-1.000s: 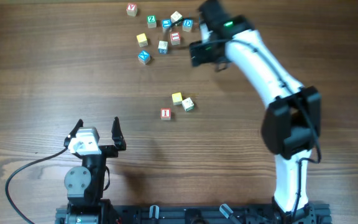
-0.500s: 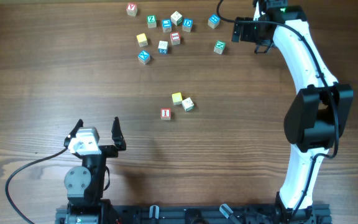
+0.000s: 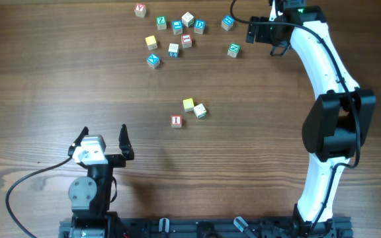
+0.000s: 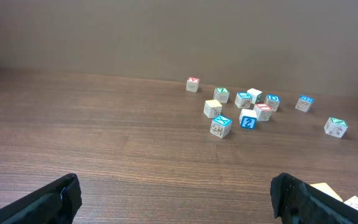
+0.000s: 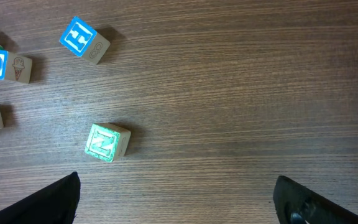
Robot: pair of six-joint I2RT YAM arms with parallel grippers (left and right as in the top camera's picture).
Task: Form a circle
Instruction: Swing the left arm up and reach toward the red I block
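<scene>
Right claw (image 5: 176, 186) swung right, now spread, empty, near green N cube (image 5: 107, 142); left claw (image 3: 103, 133) spread, empty.

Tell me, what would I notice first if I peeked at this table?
The big white arm stretching over the far right of the table grabs you first. Then the bunch of colourful letter cubes at the far edge, with three more cubes alone in the middle. The left claw sits open near the front.

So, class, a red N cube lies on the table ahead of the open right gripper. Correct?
No: the N cube is green, not red, as the right wrist view shows; it does lie on the table ahead of the open right gripper.
</scene>
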